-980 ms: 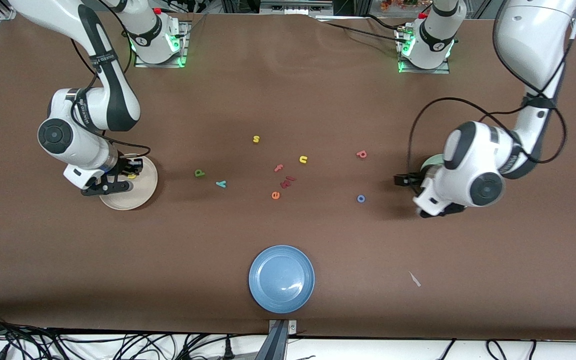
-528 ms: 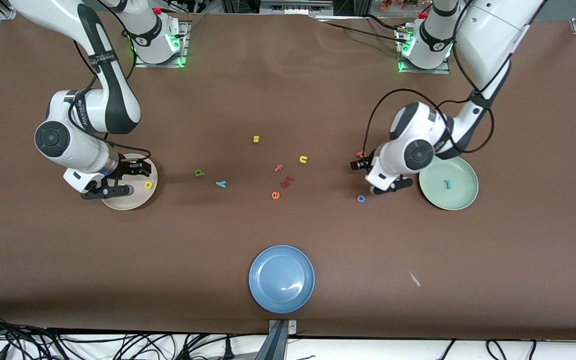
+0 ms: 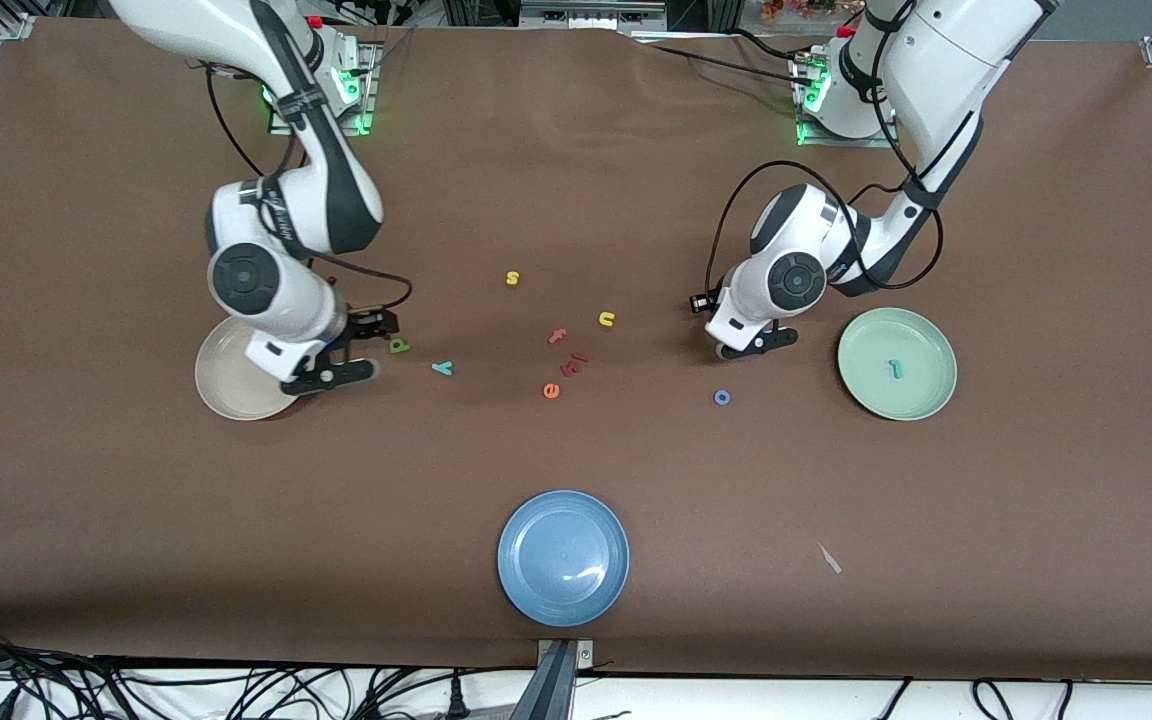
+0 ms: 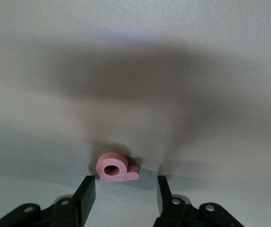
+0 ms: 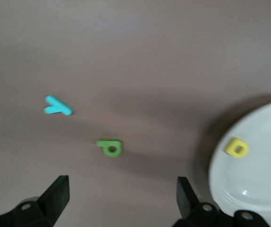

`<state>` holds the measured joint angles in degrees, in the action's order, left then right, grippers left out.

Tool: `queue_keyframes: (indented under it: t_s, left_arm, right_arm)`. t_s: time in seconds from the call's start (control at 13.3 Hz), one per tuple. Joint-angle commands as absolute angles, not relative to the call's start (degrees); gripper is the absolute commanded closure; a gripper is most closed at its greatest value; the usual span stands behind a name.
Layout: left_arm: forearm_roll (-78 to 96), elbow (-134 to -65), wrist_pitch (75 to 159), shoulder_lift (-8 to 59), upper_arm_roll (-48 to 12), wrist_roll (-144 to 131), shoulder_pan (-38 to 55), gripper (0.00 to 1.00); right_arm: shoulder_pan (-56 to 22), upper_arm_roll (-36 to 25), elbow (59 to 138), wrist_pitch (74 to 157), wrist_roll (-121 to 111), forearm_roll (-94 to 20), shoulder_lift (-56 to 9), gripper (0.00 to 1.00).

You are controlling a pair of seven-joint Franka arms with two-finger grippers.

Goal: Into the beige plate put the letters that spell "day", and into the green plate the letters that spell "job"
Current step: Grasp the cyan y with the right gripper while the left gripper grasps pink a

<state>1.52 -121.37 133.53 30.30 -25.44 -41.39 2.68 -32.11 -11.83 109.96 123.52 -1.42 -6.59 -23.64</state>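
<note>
The left gripper (image 4: 126, 195) is lowered at the pinkish-red "b" (image 4: 116, 168), jaws partly open around it, not gripping. The right gripper (image 5: 121, 196) is held wide-jawed over the green "a" (image 5: 110, 147). The yellow "d" (image 5: 236, 148) is seen in the beige plate (image 3: 221, 385), the teal "j" (image 3: 896, 369) in the green plate (image 3: 866, 385).

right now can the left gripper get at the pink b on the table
Probably yes. The left gripper hangs low over the pink b with its fingers apart on either side of it, and nothing else lies between them on the bare table.
</note>
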Motion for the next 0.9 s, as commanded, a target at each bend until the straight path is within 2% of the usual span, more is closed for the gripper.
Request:
queue_keyframes:
  t_s: [0.0,0.3,0.38,0.45,0.53,0.6,0.83]
  left_arm:
    - [-2.27,-122.08,134.38,29.44,-24.87,-42.63,2.64,0.44]
    - [-2.72,-121.9,135.53,30.23,-24.79,-42.63,2.46,0.44]
    - [-2.72,-121.9,135.53,30.23,-24.87,-42.63,2.46,0.58]
    - [-2.72,-121.9,135.53,30.23,-24.79,-42.54,2.55,0.8]
    - [-2.72,-121.82,135.35,30.23,-24.79,-42.28,2.55,0.93]
    - [-2.9,-121.73,135.26,30.23,-24.79,-42.1,2.55,0.96]
    - [-3.52,-121.29,134.48,29.36,-24.79,-41.92,2.11,0.96]
  right_arm:
    - [-32.17,-10.29,107.14,123.05,-9.2,-7.47,-26.01,0.0]
    - [-32.34,-8.62,107.23,129.79,-19.13,-7.21,-28.12,0.0]
    - [-32.52,-7.92,107.23,131.21,-20.47,-7.12,-28.73,0.0]
    - [-32.95,-7.39,107.23,132.53,-20.83,-6.68,-28.83,0.0]
    - [-33.48,-7.38,107.23,134.19,-22.05,-6.51,-29.09,0.0]
    - [-33.66,-7.3,107.23,136.12,-24.67,-6.5,-29.87,0.0]
    - [-33.84,-7.29,107.58,138.69,-32.93,-6.59,-31.11,0.0]
